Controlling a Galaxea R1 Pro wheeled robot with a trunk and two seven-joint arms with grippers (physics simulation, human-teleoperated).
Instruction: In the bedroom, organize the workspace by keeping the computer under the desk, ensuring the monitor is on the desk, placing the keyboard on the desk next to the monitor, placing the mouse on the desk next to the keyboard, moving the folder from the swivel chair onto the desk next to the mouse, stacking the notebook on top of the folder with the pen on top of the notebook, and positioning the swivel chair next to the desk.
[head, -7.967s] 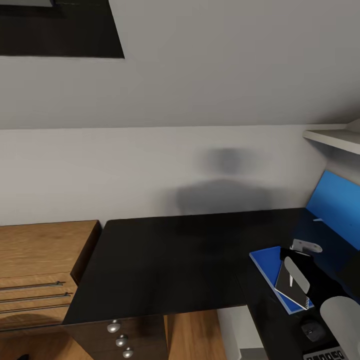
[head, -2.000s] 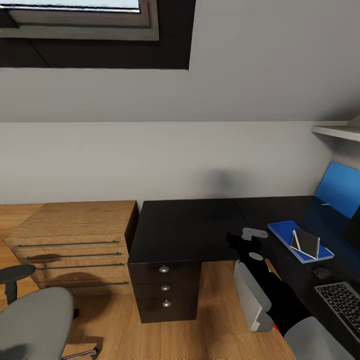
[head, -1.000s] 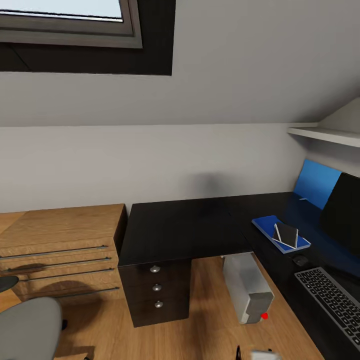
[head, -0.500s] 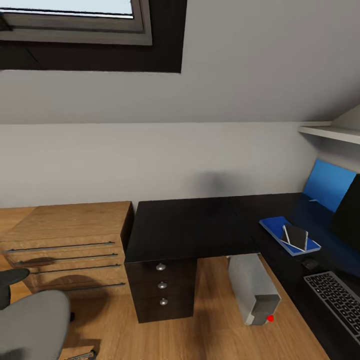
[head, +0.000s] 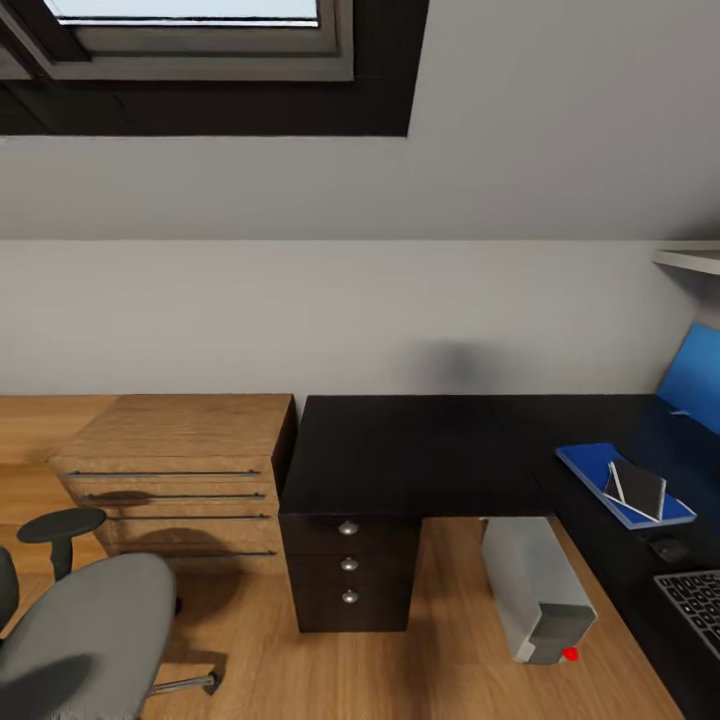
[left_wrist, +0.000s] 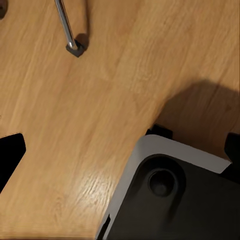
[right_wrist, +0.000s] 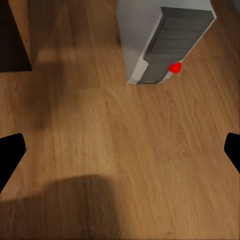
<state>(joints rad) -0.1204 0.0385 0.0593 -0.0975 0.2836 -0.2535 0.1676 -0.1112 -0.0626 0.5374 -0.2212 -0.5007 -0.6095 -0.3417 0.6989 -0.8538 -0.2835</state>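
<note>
Two items sit stacked on the desk (head: 420, 450): the notebook (head: 640, 490) on the folder (head: 622, 484), toward its right end, with the mouse (head: 667, 548) just beside the folder and the keyboard (head: 695, 605) next along. Any pen is too small for us to make out. We find the computer (head: 535, 588) on the floor, tucked partly beneath the desk's edge, between the black drawer unit (head: 348, 570) and the desk's right wing; the right wrist view shows its front panel and a red light (right_wrist: 174, 67).

We judge the remaining step to be the chair (head: 85, 635), which stands at the lower left, well apart from the desk. To do it well, we would take hold of the back or an armrest (head: 62, 526) and roll it slowly, keeping its castors from snagging.

Bare wood floor (head: 440, 650) lies open between chair and desk, but the wooden shelf unit (head: 180, 470) and the drawer unit narrow the path, and the computer juts out.

We see dark fingertip edges at both sides of each wrist view, spread wide with nothing between them.
</note>
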